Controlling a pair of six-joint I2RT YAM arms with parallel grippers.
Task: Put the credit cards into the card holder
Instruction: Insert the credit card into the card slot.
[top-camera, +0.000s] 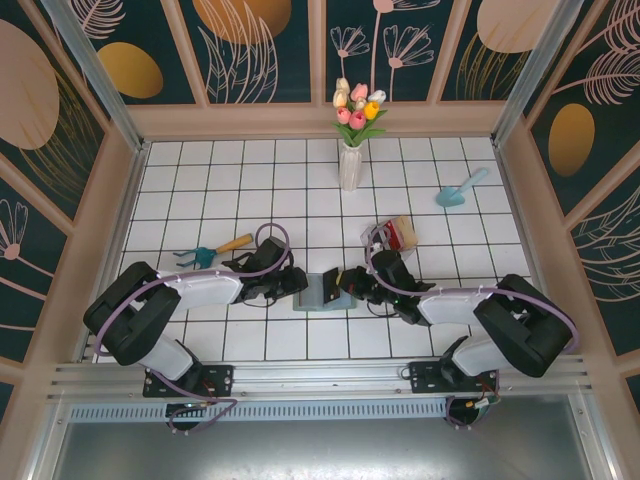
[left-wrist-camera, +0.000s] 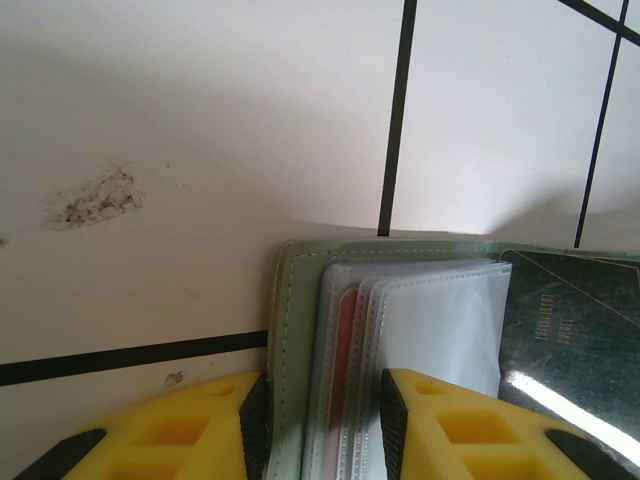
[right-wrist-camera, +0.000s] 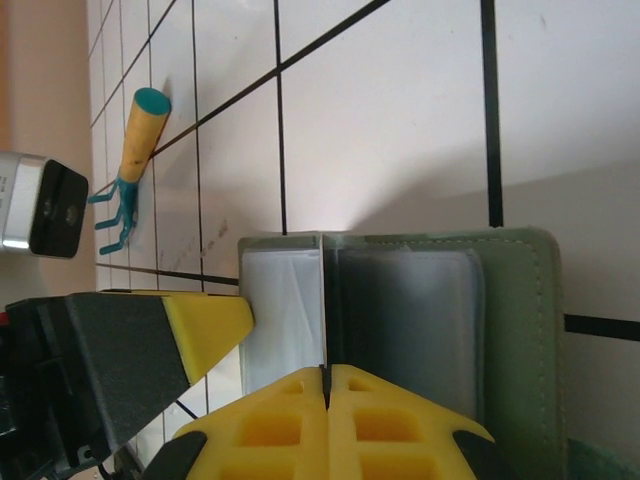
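Bright, even light falls from above, and the arms throw soft shadows on the white tiled surface (top-camera: 250, 170). In the left wrist view a white glare streak crosses the dark grey plastic card (left-wrist-camera: 575, 340), and the nearest edges look soft.

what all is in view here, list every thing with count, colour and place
card holder: 1, grey-green with clear sleeves, open on the tiles between the two arms
credit cards: one red in a sleeve, one dark grey on the holder; red and tan ones in the box, count unclear
clear box: 1, see-through, behind the right arm
hand rake: 1, teal with wooden handle, behind the left arm
scoop: 1, teal, far right
vase: 1, white, pink and yellow tulips, far centre
table: 1, white tiles
left pincer: yellow, straddling the holder's edge
right pincer: yellow, shut on a sleeve
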